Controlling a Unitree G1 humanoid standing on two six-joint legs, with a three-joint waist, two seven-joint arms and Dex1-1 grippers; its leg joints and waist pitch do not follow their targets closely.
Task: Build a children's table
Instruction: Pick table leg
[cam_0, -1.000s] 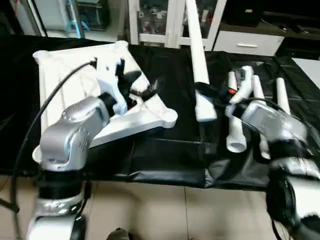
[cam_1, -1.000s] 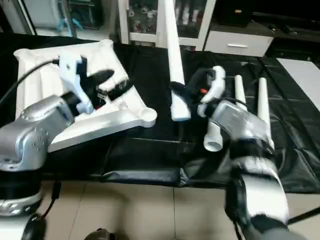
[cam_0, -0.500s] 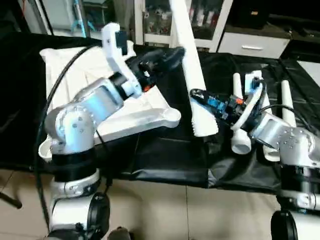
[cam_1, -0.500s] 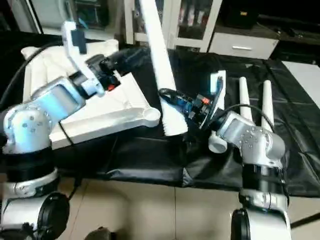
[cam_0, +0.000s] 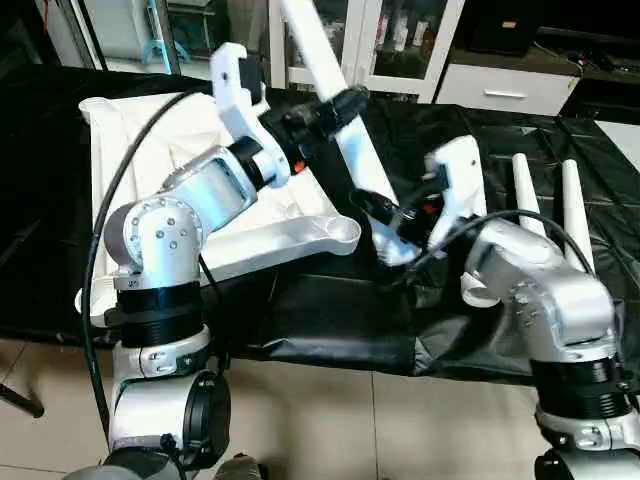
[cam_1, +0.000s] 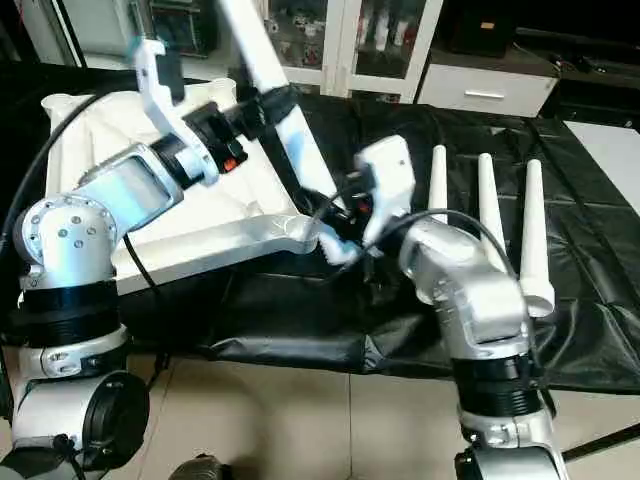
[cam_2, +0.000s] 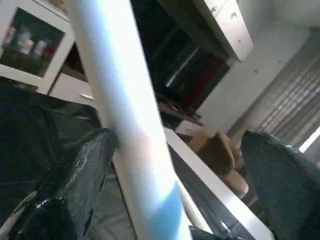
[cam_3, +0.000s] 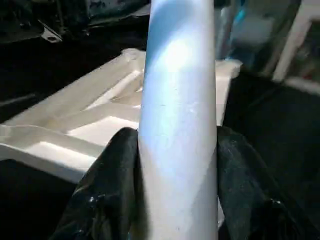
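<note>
The white tabletop (cam_0: 150, 160) lies underside up on the black-covered work table, with a round corner socket (cam_0: 340, 232) at its near right. One white leg (cam_0: 345, 140) slants up and away to the left. My right gripper (cam_0: 388, 222) is shut on the leg's thick lower end, just right of that socket. In the right wrist view both fingers (cam_3: 107, 190) press against the tube (cam_3: 177, 100). My left gripper (cam_0: 335, 105) stands open around the leg's middle. One of its fingers (cam_2: 75, 190) lies beside the tube (cam_2: 125, 115); the other is well apart.
Three more white legs (cam_1: 487, 200) lie side by side on the black cloth to the right of my right arm. Behind the table stand glass-fronted cabinets (cam_0: 390, 40) and a white drawer unit (cam_0: 510, 85). The table's front edge (cam_0: 330, 355) drops to a tiled floor.
The right gripper has carried the leg's thick end left toward the tabletop's corner socket, and the leg leans further left. The left gripper has risen from the tabletop to sit around the leg.
</note>
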